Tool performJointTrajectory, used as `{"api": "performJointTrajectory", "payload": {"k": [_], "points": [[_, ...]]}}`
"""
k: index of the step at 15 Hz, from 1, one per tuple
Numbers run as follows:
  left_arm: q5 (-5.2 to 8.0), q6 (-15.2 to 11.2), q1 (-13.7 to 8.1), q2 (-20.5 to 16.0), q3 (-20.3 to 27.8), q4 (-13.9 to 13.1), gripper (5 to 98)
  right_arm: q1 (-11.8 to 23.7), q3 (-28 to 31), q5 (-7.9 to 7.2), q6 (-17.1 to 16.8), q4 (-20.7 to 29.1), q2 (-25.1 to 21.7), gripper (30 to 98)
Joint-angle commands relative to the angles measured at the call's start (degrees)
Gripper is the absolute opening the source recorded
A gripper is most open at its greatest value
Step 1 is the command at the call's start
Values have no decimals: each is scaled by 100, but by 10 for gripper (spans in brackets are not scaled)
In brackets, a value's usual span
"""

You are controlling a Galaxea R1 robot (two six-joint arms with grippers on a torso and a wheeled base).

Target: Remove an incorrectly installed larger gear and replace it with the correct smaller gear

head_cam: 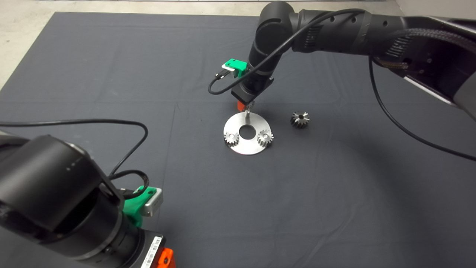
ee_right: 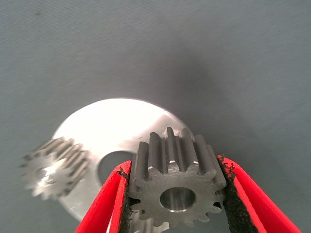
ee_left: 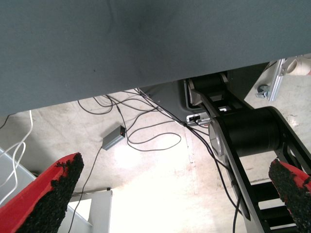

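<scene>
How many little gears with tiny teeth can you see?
3. Two sit on the round steel plate, one on its left side and one on its right. The third, the smaller gear, is held in the right gripper above the plate's far edge.

– Where do the 3 views look from?
– The head camera looks down at the mat (head_cam: pixel 111 74). The right wrist camera faces the round steel plate (ee_right: pixel 121 116) closely, shared with the head view. The left wrist camera faces the floor (ee_left: pixel 160 179).
</scene>
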Motion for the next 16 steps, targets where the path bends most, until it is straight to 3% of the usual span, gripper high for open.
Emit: {"api": "performJointTrajectory", "payload": {"k": [1, 16], "points": [[52, -22, -56, -24, 98, -91, 982, 107, 38, -14, -68, -405, 15, 413], [52, -26, -47, -24, 98, -91, 982, 27, 38, -40, -68, -519, 15, 412]]}}
